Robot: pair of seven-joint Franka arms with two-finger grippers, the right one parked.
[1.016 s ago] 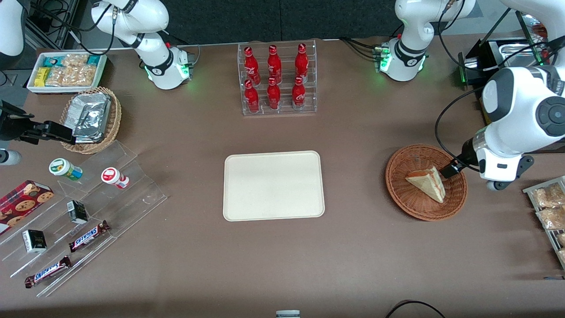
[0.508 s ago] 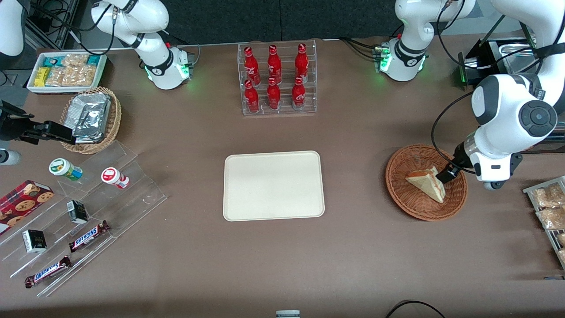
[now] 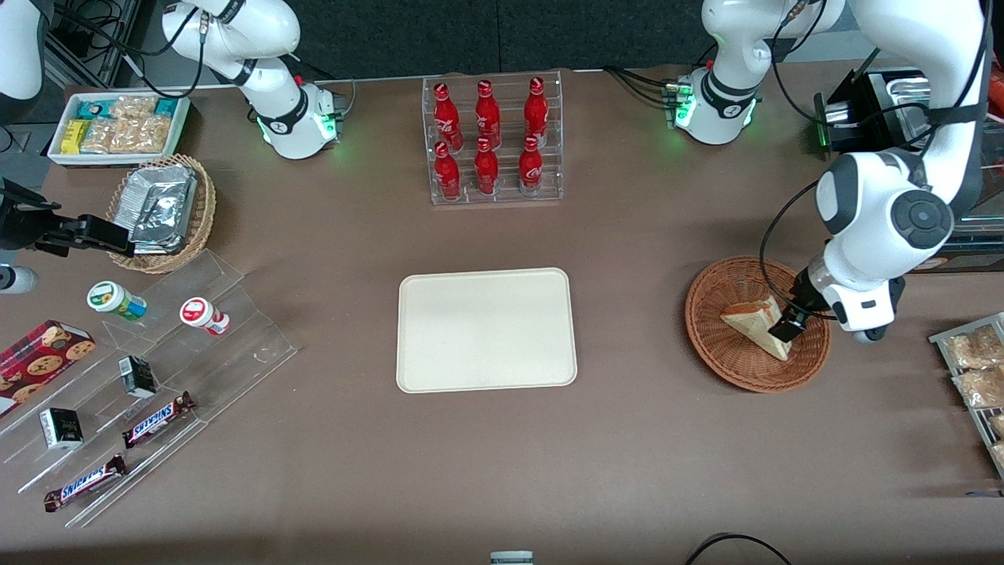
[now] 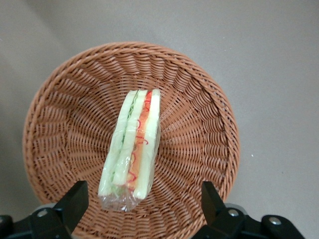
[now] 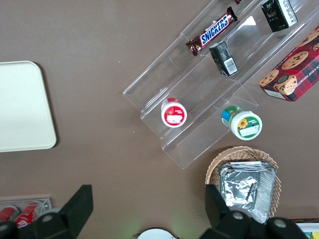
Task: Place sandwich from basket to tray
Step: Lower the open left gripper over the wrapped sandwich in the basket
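Observation:
The sandwich (image 3: 751,323), a clear-wrapped wedge of white bread, lies in the round reddish-brown basket (image 3: 710,345) toward the working arm's end of the table. In the left wrist view its cut side (image 4: 133,144) shows red, green and yellow layers on the basket's weave (image 4: 199,129). My gripper (image 3: 787,323) hangs well above the basket, open. Its two black fingers (image 4: 75,201) stand wide apart, well above the sandwich, touching nothing. The cream tray (image 3: 486,329) lies bare at the table's middle and also shows in the right wrist view (image 5: 22,107).
A clear rack of red bottles (image 3: 492,141) stands farther from the camera than the tray. Toward the parked arm's end are a tan basket of foil packets (image 3: 165,210), a white snack box (image 3: 118,125) and a clear stepped stand (image 3: 157,377). Bagged snacks (image 3: 976,369) lie beside the reddish-brown basket.
The left arm has lowered over the basket, bringing the open gripper closer to the sandwich, but still well above it. The sandwich and basket have stayed in place.

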